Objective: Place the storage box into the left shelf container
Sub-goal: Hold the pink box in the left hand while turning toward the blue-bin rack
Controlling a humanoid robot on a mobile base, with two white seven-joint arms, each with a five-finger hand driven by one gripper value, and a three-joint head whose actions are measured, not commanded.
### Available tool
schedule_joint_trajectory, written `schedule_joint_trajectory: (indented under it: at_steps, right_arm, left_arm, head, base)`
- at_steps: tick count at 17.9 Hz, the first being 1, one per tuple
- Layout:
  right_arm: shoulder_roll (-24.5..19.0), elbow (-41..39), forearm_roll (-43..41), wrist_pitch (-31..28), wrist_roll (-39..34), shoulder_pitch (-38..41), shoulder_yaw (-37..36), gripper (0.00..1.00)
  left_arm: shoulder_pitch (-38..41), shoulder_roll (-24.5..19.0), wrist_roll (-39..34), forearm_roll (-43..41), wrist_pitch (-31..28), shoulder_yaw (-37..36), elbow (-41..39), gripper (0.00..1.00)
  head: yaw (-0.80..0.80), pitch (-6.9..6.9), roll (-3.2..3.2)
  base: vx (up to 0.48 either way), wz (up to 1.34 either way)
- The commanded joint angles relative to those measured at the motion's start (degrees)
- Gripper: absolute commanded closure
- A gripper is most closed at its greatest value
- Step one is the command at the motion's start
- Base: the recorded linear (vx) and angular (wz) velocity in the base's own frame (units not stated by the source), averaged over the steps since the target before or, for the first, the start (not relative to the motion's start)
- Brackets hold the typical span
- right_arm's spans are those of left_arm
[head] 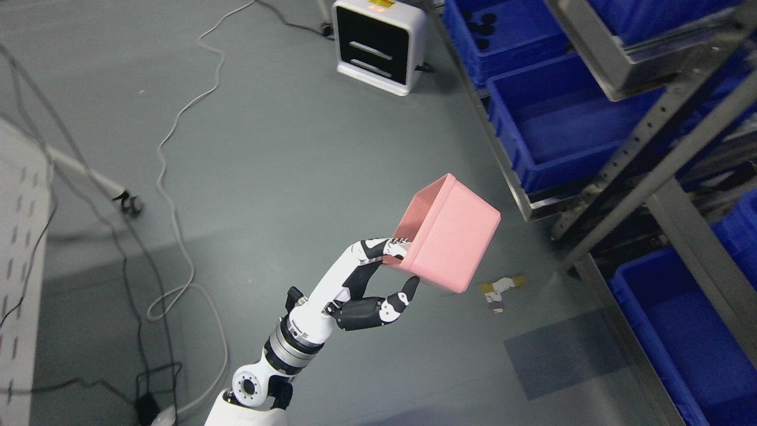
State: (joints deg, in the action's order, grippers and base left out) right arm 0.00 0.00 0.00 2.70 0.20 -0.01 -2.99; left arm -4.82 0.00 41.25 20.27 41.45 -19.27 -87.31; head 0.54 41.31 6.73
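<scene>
In the head view, a pink open storage box [452,236] hangs tilted in the air above the grey floor. My left hand [402,266] is shut on its lower left rim, with fingers [387,247] hooked over the rim and the thumb against the box's underside. The arm rises from the bottom edge, left of the middle. To the box's right stands a metal shelf [650,177] with blue containers; the nearest one [550,118] is open with nothing visible inside. The box is left of the shelf and apart from it. No right arm shows.
More blue containers sit on the shelf at the top [502,29] and lower right [698,343]. A white boxy device [378,44] stands on the floor at the back. Cables [171,195] trail over the floor at left, beside a white panel [20,266]. A tape scrap [500,290] lies below the box.
</scene>
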Motion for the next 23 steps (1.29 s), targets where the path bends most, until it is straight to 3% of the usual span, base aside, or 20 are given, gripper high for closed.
schedule_joint_trajectory:
  at_steps: [1,13,23]
  right_arm:
    - [1.0,-1.0,-1.23,0.11,-0.11,-0.25,0.0,0.0]
    - [1.0,-1.0,-1.23,0.2,-0.11,-0.25,0.0,0.0]
    - [1.0,-1.0,-1.23,0.2,-0.11,-0.16,0.0,0.0]
  left_arm:
    - [1.12,-1.0,-0.03,-0.14,-0.05,-0.59,0.56,0.96]
    - [3.67,-1.0,-0.03,-2.34,-0.05,-1.22,2.67,0.95]
    - [3.23,-1.0,-0.21,-2.86,-0.31,13.98,3.73,0.95]
  head:
    - [0.0,0.0,0.0]
    - [0.0,0.0,0.0]
    - [0.0,-0.01,0.0]
  base:
    - [0.317,-0.93]
    - [0.175,-1.03]
    - [0.08,-0.85]
